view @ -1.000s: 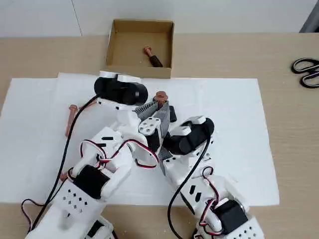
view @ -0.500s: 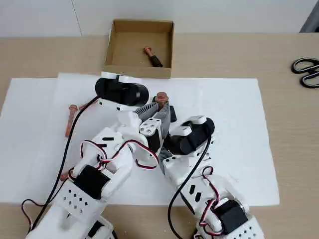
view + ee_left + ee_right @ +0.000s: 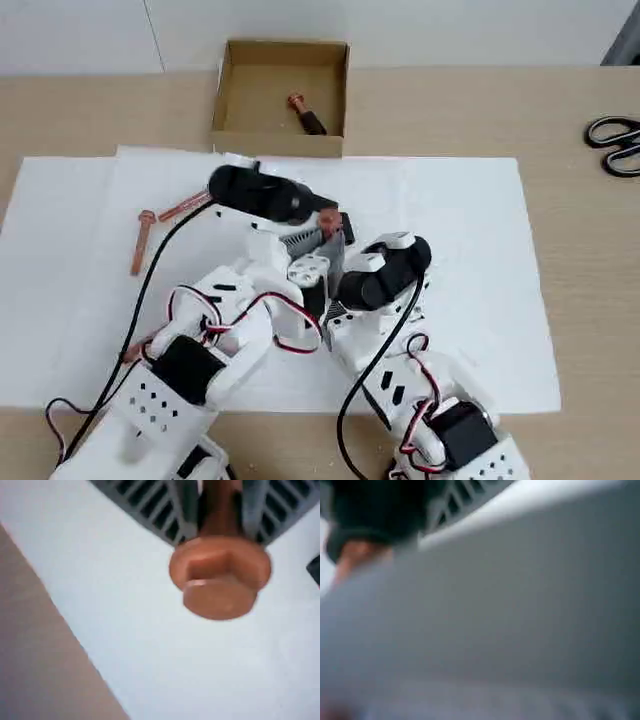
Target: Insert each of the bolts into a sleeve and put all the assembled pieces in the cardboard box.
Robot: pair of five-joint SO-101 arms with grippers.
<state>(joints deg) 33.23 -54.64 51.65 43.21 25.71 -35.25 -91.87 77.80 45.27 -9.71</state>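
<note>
a copper bolt (image 3: 219, 575) is gripped by the left jaws, its shank clamped between the grey ribbed fingers (image 3: 150, 505) with the hex head clear of them. in the high view this bolt (image 3: 327, 219) is seen at mid frame, over the white sheet (image 3: 470, 230). the right jaws are placed just below and right of it, close against the left ones; whether they are open or closed cannot be told. a black piece (image 3: 346, 228) is seen just beside the bolt, on its right. in the box (image 3: 232, 100), at upper centre, one assembled piece (image 3: 306, 114) is laid. a loose bolt (image 3: 141, 240) and a second bolt (image 3: 184, 208) are seen on the sheet at mid left. scissors (image 3: 615, 143) are laid on the bench (image 3: 560, 110) at the right edge.
</note>
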